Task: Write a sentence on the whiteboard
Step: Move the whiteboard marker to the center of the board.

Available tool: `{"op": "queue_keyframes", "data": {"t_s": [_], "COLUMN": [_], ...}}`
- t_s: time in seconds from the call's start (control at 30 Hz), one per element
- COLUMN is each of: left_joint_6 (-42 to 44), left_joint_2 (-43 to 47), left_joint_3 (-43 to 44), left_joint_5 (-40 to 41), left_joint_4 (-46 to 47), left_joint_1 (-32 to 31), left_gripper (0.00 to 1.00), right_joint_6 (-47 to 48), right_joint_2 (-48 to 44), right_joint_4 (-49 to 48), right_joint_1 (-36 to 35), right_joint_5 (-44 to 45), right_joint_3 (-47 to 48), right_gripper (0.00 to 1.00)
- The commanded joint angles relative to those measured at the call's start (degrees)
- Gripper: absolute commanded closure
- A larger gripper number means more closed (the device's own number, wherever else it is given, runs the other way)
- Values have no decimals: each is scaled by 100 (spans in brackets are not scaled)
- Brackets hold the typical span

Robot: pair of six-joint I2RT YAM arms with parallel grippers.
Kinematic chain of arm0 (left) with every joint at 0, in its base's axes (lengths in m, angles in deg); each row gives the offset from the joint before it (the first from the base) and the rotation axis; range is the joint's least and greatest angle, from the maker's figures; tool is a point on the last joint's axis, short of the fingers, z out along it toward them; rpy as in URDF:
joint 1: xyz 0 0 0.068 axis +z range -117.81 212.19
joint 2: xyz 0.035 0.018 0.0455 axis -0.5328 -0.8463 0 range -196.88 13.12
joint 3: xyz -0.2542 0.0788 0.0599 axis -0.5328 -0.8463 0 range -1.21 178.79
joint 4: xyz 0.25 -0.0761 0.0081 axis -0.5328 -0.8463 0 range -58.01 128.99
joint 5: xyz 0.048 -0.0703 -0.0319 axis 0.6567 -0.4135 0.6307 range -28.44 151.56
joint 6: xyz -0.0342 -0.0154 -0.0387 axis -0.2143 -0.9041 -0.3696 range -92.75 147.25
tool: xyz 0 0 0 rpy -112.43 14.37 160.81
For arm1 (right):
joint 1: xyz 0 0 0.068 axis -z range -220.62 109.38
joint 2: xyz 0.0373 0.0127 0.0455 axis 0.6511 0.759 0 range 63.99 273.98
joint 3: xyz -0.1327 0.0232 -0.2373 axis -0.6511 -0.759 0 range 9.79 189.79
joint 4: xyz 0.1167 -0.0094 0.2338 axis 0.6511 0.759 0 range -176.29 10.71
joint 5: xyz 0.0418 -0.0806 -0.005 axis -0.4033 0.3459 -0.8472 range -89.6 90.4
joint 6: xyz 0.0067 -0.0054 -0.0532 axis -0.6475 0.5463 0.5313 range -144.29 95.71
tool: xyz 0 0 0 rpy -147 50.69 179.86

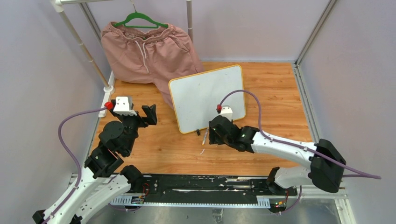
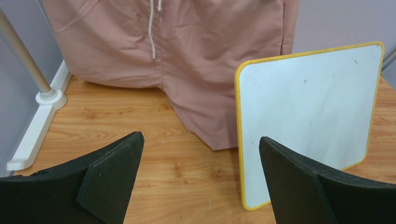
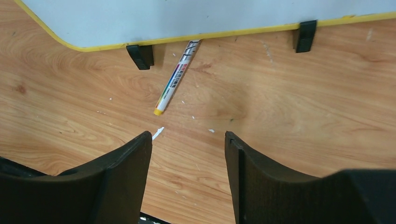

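Observation:
The whiteboard (image 1: 205, 95) stands tilted back on two black clip feet (image 3: 140, 55) at the middle of the wooden table. Its face is blank; no sentence shows on it. It also shows in the left wrist view (image 2: 308, 116) and its lower edge shows in the right wrist view (image 3: 187, 18). A white marker (image 3: 175, 84) with a yellow end lies on the table by the board's bottom edge, one end under it, also seen from above (image 1: 205, 136). My right gripper (image 3: 188, 135) is open and empty, just short of the marker (image 1: 212, 135). My left gripper (image 2: 201, 140) is open and empty, left of the board (image 1: 150, 114).
Pink shorts (image 1: 149, 51) hang on a green hanger at the back left, their hem just behind the board's left edge. A white rack pole (image 1: 84, 46) and its base (image 2: 46, 98) stand at the left. A small white scrap (image 3: 158, 134) lies by my right fingers. Grey walls enclose the table.

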Motion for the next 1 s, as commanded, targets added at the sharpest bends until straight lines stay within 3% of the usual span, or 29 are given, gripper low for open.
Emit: {"op": "queue_keyframes", "data": {"t_s": [0.0,0.33,0.97], "left_joint_6": [38,15,24], "left_joint_2": [89,117,162], "left_joint_3": [-76,-86,-95], "left_joint_5": [14,-13,38], "left_joint_4": [197,197,179], "left_joint_1": [-29,-37,-107], "left_gripper": [0,0,0], "right_joint_6": [-699,-1184,-1070], "right_joint_2": [503,1371,2502], "right_joint_4": [-369,-569,-252], "right_joint_1": [-171,-260,-344], "right_joint_5": [-232,-97,256], "right_joint_3": [48,165,907], "right_gripper": [38,47,50]}}
